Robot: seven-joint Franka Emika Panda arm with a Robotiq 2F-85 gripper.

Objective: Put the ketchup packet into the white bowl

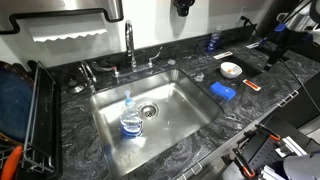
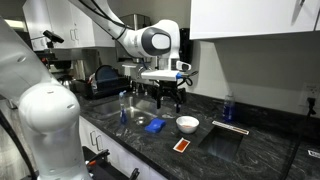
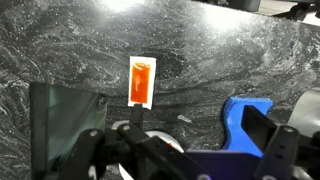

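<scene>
The ketchup packet (image 1: 253, 87) lies flat on the dark counter to the right of the sink. It also shows in an exterior view (image 2: 181, 145) and in the wrist view (image 3: 141, 80). The white bowl (image 1: 231, 69) stands just behind it, upright and empty, and shows in the second exterior view too (image 2: 187, 123). In the wrist view the bowl is mostly hidden behind the gripper. My gripper (image 2: 166, 98) hangs open and empty well above the counter. In the wrist view the gripper (image 3: 190, 145) has the packet ahead of it.
A blue sponge (image 1: 223, 91) (image 2: 155, 125) (image 3: 245, 115) lies beside the bowl, near the sink's edge. A blue-capped clear bottle (image 1: 130, 120) stands in the steel sink (image 1: 180, 115). The faucet (image 1: 130, 45) rises behind the sink. A dish rack (image 1: 25, 120) is at the left.
</scene>
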